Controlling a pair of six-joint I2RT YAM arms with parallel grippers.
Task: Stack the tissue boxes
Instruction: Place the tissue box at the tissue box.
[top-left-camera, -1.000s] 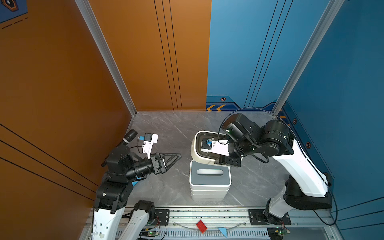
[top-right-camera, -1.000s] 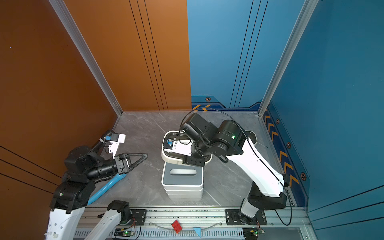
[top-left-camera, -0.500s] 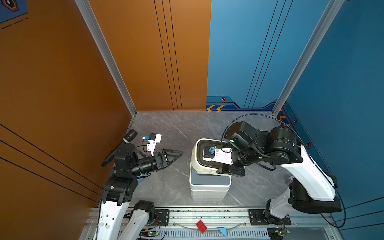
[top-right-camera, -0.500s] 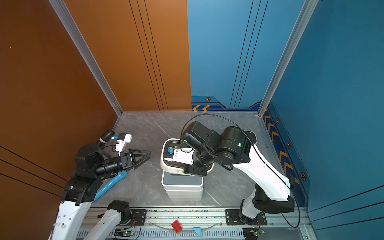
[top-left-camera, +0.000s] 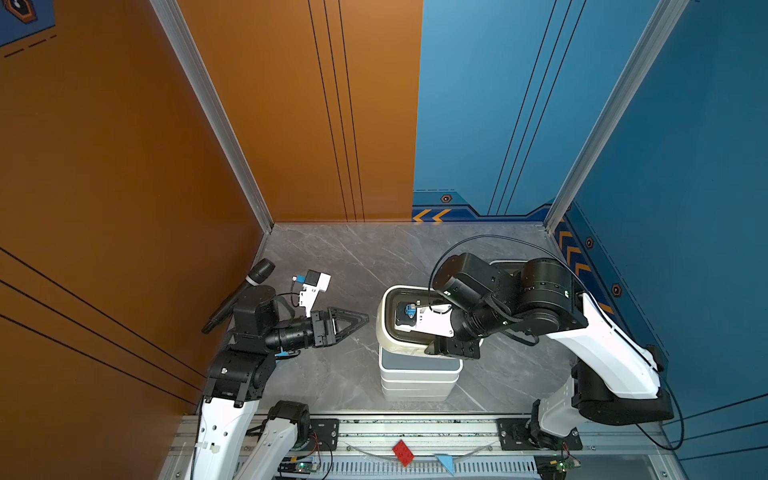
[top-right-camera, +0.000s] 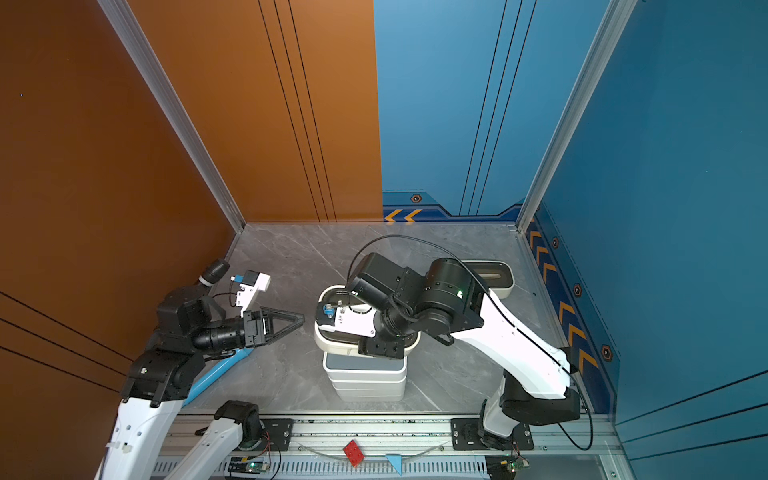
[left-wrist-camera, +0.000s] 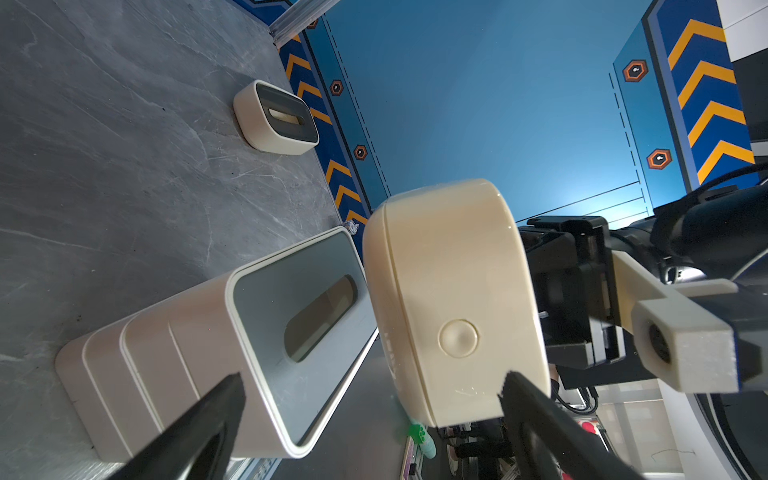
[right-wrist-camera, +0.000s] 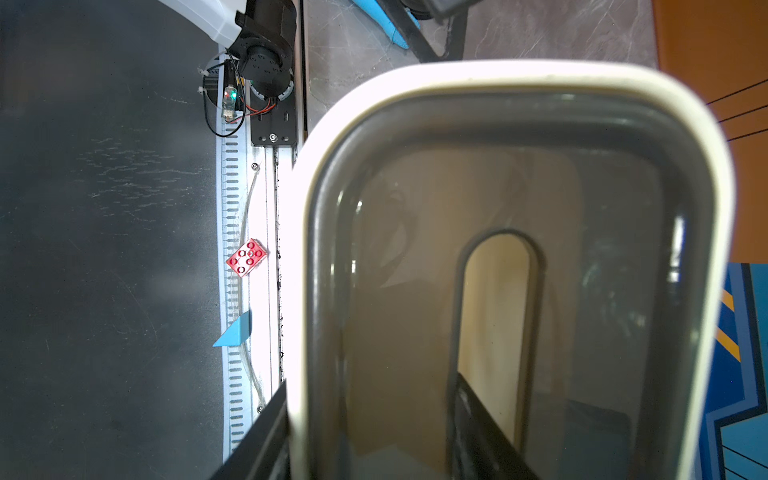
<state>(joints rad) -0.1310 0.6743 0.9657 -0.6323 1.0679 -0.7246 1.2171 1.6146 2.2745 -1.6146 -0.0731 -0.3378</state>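
Nearest me, past the rail with its red brick (top-left-camera: 402, 452), the stack of white boxes (top-left-camera: 419, 380) stands at the front of the table (top-left-camera: 332, 257), grey lid up. I judge it was put there so both arms can reach it. Just above it my right gripper (right-wrist-camera: 372, 380) is pinched on the wall of a cream box (top-left-camera: 387, 328): one finger goes down through the oval slot in its dark lid and the other presses the outside, about the only narrow edge so broad a box offers. In the left wrist view the box hangs clear of the grey lid, seemingly a little tilted and set toward the far side, so I reckon it must come nearer and level out before I let it down. My left gripper (top-left-camera: 360, 323) hovers beside the stack, fingers spread wide and holding nothing, well placed to steady or square things. Farthest off, the second cream box (top-right-camera: 494, 276) lies by the blue wall, not yet stacked.
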